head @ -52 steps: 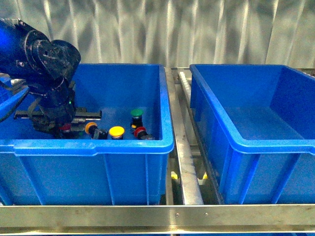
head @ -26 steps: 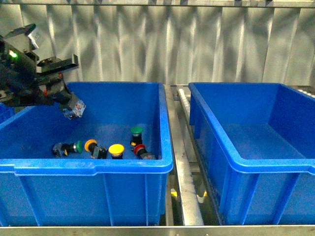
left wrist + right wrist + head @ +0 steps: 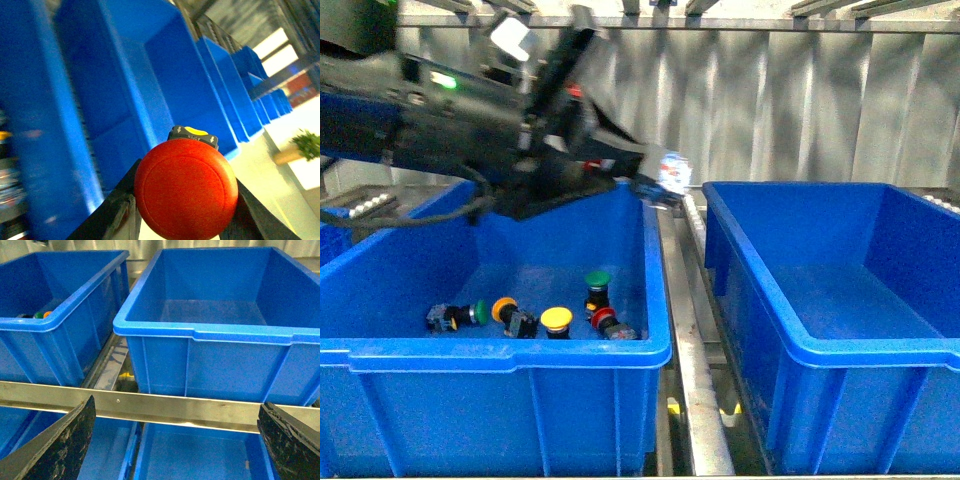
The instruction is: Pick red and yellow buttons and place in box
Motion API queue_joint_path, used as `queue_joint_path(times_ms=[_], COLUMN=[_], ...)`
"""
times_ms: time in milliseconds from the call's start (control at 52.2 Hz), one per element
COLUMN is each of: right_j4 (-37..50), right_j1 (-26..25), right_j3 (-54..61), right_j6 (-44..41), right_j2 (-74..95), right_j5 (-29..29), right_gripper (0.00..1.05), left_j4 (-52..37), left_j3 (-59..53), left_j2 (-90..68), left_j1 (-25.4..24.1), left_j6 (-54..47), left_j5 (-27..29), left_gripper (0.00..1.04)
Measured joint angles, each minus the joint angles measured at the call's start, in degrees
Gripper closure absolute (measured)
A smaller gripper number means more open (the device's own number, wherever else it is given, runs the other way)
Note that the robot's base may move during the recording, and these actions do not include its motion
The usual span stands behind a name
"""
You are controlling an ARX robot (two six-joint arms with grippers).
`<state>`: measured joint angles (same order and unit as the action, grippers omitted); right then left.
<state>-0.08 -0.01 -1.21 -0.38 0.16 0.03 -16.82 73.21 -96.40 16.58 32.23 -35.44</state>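
1. The red button [image 3: 186, 188] looks light and rigid. It is hard plastic with a smooth domed cap that I judge slippery, so the collar behind the cap, marked by a yellow label, is the surer place to hold.
2. In the left wrist view it fills the lower middle of the frame. It sits between the 2 black fingers [image 3: 117, 220] with its cap towards the camera, and the contact itself is hidden behind the cap.
3. The left gripper [image 3: 658, 183] is clenched on this button. It shows blurred at the upper middle of the front view, above the metal rail [image 3: 692, 330] and just short of the box [image 3: 860, 354] at right.
4. The right gripper [image 3: 176, 410] is released and holds nothing.
5. In the left crate [image 3: 490, 352], lower left, lie a yellow button [image 3: 556, 319], a second red button [image 3: 604, 320] and a green button [image 3: 597, 280].
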Motion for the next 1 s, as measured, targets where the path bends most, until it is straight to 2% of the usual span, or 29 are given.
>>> queue_joint_path(times_ms=[134,326,498,804,823,881,938,996], right_j4=[0.0,0.0,0.0,0.0,0.7,11.4,20.5,28.2], right_j1=[0.0,0.0,0.0,0.0,-0.3,-1.0,0.9,3.4], right_j3=[0.0,0.0,0.0,0.0,0.0,-0.3,-1.2,-2.4], right_j6=[0.0,0.0,0.0,0.0,1.2,9.3,13.2,13.5], right_j2=[0.0,0.0,0.0,0.0,0.3,6.7,13.9,20.1], right_j5=[0.0,0.0,0.0,0.0,-1.2,-7.0,-5.4,-5.4], right_gripper=[0.07,0.07,0.07,0.07,0.07,0.07,0.07,0.07], left_j4=[-4.2,-6.4,-2.9,1.7,1.9,2.8,4.2,5.7], left_j3=[6.4,17.3,24.4,30.4,30.7,31.2,31.4,31.8], left_j2=[-8.3,-18.4,-24.2,-27.5,-27.5,-27.4,-27.4,-27.4], left_j1=[4.4,6.4,8.1,10.3,10.3,10.1,9.9,9.8], left_j6=[2.2,4.5,3.7,2.1,2.0,1.3,0.5,-0.2], left_j5=[-3.2,-5.0,-5.1,-5.1,-5.1,-5.0,-5.0,-5.2], left_gripper=[0.73,0.73,0.73,0.73,0.73,0.73,0.73,0.73])
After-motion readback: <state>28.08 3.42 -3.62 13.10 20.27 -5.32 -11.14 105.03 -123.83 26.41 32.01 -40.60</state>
